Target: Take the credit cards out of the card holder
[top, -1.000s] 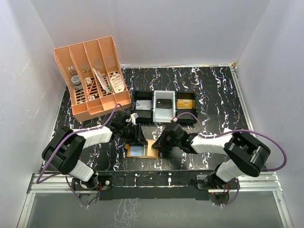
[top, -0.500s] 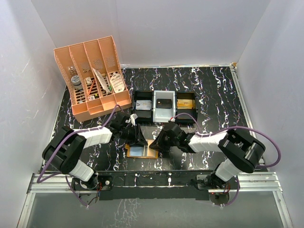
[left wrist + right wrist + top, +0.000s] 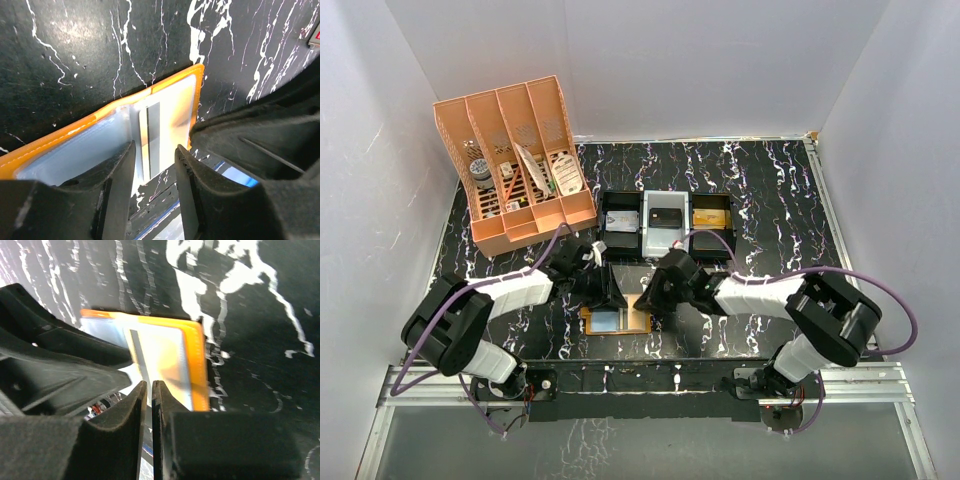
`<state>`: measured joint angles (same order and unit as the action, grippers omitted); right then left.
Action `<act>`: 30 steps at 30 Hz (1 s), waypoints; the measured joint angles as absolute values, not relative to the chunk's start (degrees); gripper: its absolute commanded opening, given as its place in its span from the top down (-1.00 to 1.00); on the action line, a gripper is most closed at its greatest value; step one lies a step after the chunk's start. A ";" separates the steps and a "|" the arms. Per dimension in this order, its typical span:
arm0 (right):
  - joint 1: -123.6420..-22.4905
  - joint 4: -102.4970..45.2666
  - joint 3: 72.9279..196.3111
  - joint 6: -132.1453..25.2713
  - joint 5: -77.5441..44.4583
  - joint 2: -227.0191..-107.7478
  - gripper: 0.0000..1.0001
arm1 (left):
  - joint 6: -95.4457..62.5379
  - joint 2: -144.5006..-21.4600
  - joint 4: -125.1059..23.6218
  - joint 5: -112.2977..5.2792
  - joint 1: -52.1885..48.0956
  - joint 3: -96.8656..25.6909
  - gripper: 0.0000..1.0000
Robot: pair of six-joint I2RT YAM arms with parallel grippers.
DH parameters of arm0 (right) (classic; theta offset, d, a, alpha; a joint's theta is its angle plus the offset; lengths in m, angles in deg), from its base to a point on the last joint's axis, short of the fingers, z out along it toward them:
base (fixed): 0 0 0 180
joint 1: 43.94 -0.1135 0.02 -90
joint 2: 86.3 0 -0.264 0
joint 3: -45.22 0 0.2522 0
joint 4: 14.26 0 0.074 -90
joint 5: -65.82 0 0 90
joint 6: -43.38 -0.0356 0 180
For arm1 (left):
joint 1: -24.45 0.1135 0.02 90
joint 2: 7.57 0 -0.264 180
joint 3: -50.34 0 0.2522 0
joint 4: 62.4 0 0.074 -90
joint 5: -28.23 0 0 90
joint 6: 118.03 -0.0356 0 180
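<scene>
Lays the small flat orange leather-like bifold card holder (image 3: 617, 321) opened out on the black white-veined tabletop (image 3: 770, 200), near the front edge between the two arm bases, with the pale blue inner panels facing up so that the pockets can be reached from above. Shows one thin pale blue-white credit card (image 3: 167, 117) with a dark stripe along its length, seated in the clear pocket of the panel nearer the right arm; cannot tell from these views how many more cards lie under it. Sets the left gripper (image 3: 155, 162) low over the holder with its black fingers (image 3: 117, 175) parted and nothing clamped between them, probably to pin the panel so that the holder does not slide along with the card. Positions the right gripper (image 3: 149, 400) at the right side of the holder, jaws drawn together to a hairline slit at the edge of that card; cannot confirm whether the card edge is caught in the slit. Suggests a pinch-and-slide extraction, with no card yet clear of its pocket. Leaves the peach slotted plastic desk organizer (image 3: 515, 165) at far left and the row of black trays (image 3: 665, 225) just beyond the holder out of the work. Finds no readable brand, label or writing on holder or card; notes a small red-and-white tag (image 3: 315, 37) at the corner of the left wrist view, too cropped to read.
</scene>
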<state>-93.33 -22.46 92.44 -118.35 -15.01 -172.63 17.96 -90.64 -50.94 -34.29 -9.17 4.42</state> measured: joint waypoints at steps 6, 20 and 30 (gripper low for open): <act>-93.33 -28.66 102.27 -114.17 -16.96 -171.66 0.82 | 13.92 -88.76 -45.90 -37.06 -9.28 1.53 0.16; -93.28 -27.40 91.91 -116.84 -15.80 -170.73 0.80 | 13.55 -83.69 -43.12 -36.01 -9.41 1.93 0.04; -93.17 -23.16 91.96 -117.87 -13.53 -173.22 0.80 | 15.34 -85.59 -45.44 -36.30 -9.41 4.55 0.15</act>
<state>-93.17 -23.16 91.96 -117.87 -13.53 -173.22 15.34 -85.59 -45.44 -36.30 -9.41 4.55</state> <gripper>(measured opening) 0.099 0.442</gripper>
